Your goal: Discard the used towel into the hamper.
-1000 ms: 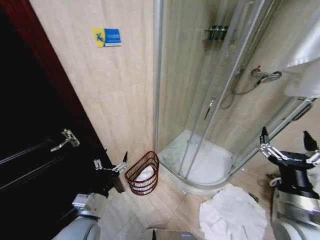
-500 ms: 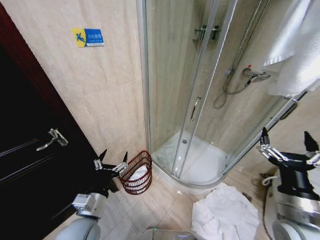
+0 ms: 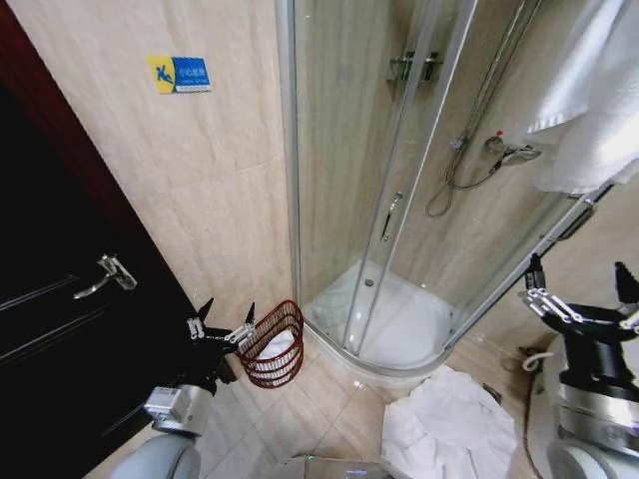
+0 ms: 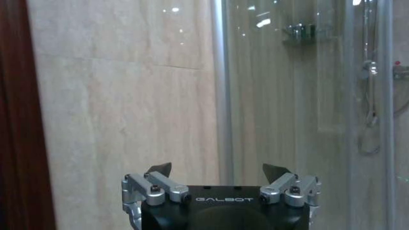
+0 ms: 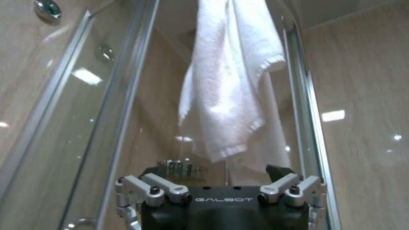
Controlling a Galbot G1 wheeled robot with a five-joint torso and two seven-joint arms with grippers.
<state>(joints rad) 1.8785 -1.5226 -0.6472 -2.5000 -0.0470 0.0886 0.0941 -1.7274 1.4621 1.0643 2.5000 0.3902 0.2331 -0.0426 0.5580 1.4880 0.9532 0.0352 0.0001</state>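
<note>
Head view: hamper (image 3: 273,345) sits on the tiled floor at the corner where the beige wall meets the glass shower enclosure (image 3: 399,200), with something white inside it. Left tool (image 3: 225,321) hangs just beside the hamper on the door side, fingers spread wide, nothing held. A crumpled white towel (image 3: 449,429) lies on the floor in front of the shower enclosure, well apart from the hamper. Right tool (image 3: 581,289) is raised on the far side of the shower enclosure from the hamper, above that floor towel, fingers wide apart, empty. Another white towel (image 3: 594,100) hangs over the top of the enclosure's glass. Left wrist view: left tool (image 4: 217,172) open, facing the wall and glass edge. Right wrist view: right tool (image 5: 217,172) open below the hanging towel (image 5: 236,86), not touching it.
</note>
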